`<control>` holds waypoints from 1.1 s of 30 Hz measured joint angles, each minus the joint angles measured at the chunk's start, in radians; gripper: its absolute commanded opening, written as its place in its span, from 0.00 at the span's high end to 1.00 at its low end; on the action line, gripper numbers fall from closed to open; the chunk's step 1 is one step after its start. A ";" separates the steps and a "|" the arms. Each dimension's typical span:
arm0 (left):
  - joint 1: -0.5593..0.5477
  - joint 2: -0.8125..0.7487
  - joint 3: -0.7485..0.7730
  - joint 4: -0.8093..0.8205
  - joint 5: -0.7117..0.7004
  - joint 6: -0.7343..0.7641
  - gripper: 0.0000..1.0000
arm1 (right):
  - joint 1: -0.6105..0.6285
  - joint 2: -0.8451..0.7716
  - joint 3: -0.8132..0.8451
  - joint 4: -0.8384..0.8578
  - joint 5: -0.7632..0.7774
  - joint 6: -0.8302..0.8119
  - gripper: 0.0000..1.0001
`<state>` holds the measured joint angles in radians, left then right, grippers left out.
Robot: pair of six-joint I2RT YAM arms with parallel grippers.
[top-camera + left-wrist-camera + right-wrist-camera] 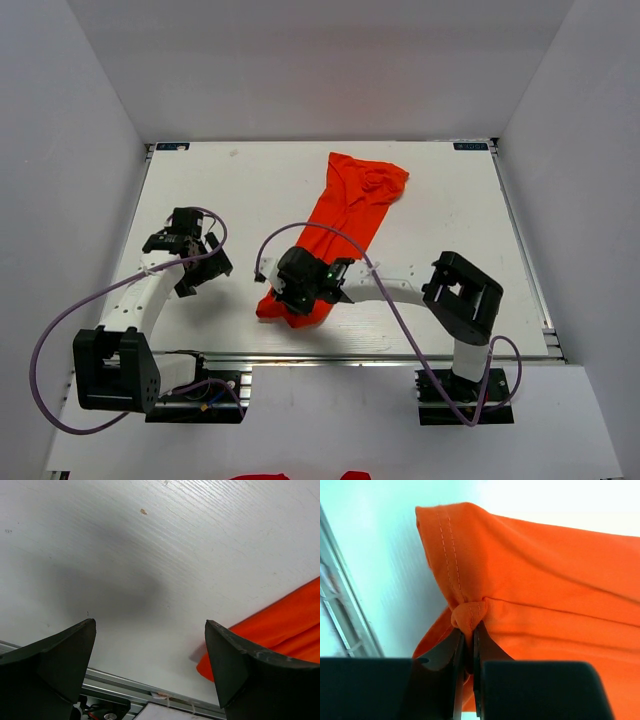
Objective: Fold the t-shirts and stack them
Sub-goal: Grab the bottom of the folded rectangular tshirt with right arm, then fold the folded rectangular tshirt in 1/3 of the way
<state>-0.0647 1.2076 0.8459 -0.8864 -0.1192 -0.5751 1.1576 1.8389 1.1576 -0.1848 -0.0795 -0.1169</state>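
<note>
T-shirt (pixel 345 215) lies bunched in a strip mid-frame, hem pinched by the right gripper (pixel 469 630) (left gripper (pixel 150 645) spread, empty); folding looks barely begun, nothing stacked.

Left claw (pixel 150 627) agape, right claw (pixel 468 630) tight on t-shirt (pixel 545 580).

I record the t-shirt (pixel 545 580) at my right gripper (pixel 468 650) as plain orange-red, with double matching stitching. The table (pixel 150 555) beyond my left gripper (pixel 150 665) is white, faintly grained. My fingers (pixel 50 660) are black.
</note>
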 measured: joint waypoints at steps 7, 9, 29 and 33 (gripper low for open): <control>0.004 0.003 0.003 -0.001 0.004 0.043 0.00 | -0.141 -0.013 0.112 -0.097 -0.137 0.013 1.00; 0.004 0.018 0.014 -0.001 0.016 0.055 0.00 | -0.195 -0.013 0.137 -0.124 -0.180 0.013 1.00; 0.004 0.139 0.101 0.087 0.094 0.162 0.00 | -0.585 0.156 0.424 -0.285 -0.358 -0.054 1.00; 0.004 0.142 0.101 0.111 0.110 0.171 0.00 | -0.634 0.213 0.497 -0.302 -0.380 -0.087 1.00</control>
<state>-0.0608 1.3499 0.9474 -0.7750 -0.0093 -0.4038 0.5240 2.0521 1.6547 -0.4866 -0.4599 -0.2035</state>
